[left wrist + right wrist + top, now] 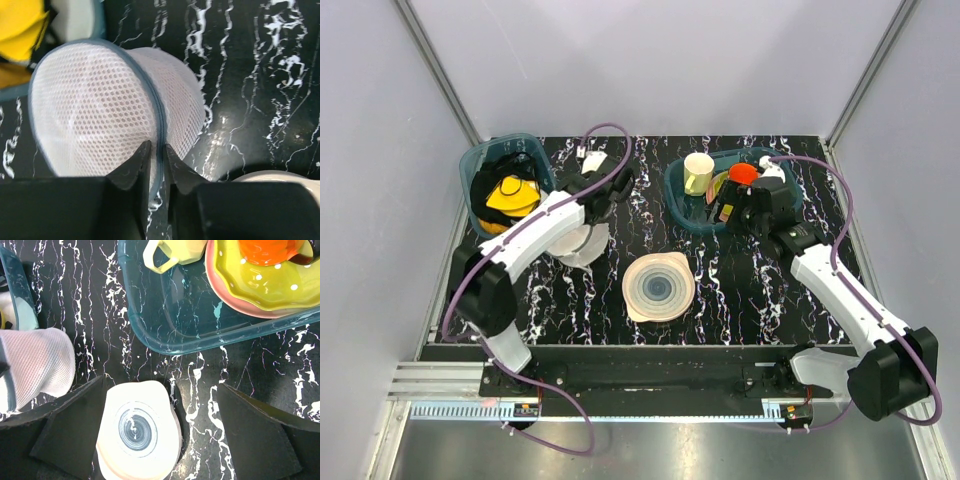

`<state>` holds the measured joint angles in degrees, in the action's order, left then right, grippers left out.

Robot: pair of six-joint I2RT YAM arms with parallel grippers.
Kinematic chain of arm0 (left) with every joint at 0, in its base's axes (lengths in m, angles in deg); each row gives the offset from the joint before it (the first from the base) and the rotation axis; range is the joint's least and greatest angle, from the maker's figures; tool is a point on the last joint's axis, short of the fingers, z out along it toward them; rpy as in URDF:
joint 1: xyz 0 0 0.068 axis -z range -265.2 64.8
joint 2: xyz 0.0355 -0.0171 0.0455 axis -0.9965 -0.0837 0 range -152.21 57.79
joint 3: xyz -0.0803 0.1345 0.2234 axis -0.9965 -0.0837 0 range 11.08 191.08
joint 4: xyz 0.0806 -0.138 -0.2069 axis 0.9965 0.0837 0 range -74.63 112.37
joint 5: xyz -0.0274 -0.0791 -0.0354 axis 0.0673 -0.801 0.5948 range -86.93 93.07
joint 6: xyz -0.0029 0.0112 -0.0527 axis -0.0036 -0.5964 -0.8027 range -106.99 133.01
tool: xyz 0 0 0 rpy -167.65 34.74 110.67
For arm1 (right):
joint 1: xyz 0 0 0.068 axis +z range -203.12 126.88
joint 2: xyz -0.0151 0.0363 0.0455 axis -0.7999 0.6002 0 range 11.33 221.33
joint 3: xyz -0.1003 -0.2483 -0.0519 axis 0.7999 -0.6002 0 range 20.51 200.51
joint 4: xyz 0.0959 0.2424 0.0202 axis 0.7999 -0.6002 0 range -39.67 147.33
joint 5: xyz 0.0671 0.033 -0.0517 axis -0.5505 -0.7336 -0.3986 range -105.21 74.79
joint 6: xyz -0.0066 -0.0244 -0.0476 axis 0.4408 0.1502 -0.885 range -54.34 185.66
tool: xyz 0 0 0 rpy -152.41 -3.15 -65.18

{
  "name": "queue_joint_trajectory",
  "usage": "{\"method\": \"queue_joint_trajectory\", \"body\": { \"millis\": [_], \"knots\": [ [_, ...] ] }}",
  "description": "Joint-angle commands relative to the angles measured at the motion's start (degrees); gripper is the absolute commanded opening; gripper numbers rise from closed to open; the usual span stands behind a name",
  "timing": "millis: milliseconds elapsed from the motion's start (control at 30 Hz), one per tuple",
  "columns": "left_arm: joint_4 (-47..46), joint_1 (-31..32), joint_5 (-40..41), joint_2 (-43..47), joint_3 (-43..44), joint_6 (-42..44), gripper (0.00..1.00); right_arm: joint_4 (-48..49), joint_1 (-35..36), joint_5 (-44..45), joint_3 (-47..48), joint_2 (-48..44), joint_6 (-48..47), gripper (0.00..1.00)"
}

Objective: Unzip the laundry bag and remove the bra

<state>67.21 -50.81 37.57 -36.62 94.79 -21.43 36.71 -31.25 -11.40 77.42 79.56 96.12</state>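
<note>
Setting: robotics lab test cell, not a domestic room. Evidence:
- plain pale wall panels [670, 60] enclosing work area
- metal frame struts [438, 70] at corners
- mounting rail [640, 380] at near edge, carrying left arm [535, 235] and right arm [840, 290]
- exposed purple cables [610, 127]
- marble-pattern tabletop [750, 300]
- household props staged as test items: laundry bag [582, 245], ringed plate [658, 287], garment bin [510, 140], crockery bin [675, 205]

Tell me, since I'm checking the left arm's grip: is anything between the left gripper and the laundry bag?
Nothing visible. The left gripper is pinched directly on the laundry bag at its zip seam, with no other object between them.
</note>
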Motion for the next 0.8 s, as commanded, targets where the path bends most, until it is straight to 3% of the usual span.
{"method": "queue_joint_trajectory", "body": {
  "millis": [0,100,267,400,567,633,767],
  "knots": [
    [-2.4,0.1,-4.9,-3.8,7.6,2.4,0.57,1.9,0.5,0.0,-0.3,-1.4,-0.6,1.00],
    [-0.2,0.1,-4.4,-3.8,11.0,3.7,0.99,1.4,0.5,0.2,-0.3,-1.6,-0.7,1.00],
    [1.2,-0.7,-2.4,6.2,9.5,2.9,0.99,1.5,0.5,-0.1,-0.4,-1.6,-0.8,1.00],
    [-0.4,-5.4,-6.1,17.0,-3.1,-1.0,0.99,2.3,0.5,-0.8,-0.5,-1.3,-1.3,1.00],
    [-10.3,-15.7,-20.5,31.4,-22.0,-7.6,0.99,3.6,0.5,-2.1,-0.7,-0.1,-1.4,1.00],
    [-14.3,-17.5,-21.3,37.6,-29.7,-10.8,0.99,3.7,0.4,-2.7,-0.7,0.6,-0.9,1.00],
    [-18.5,-18.4,-21.2,44.1,-36.8,-13.5,0.99,4.0,0.5,-3.6,-0.7,1.0,-0.8,1.00]
  ]
}}
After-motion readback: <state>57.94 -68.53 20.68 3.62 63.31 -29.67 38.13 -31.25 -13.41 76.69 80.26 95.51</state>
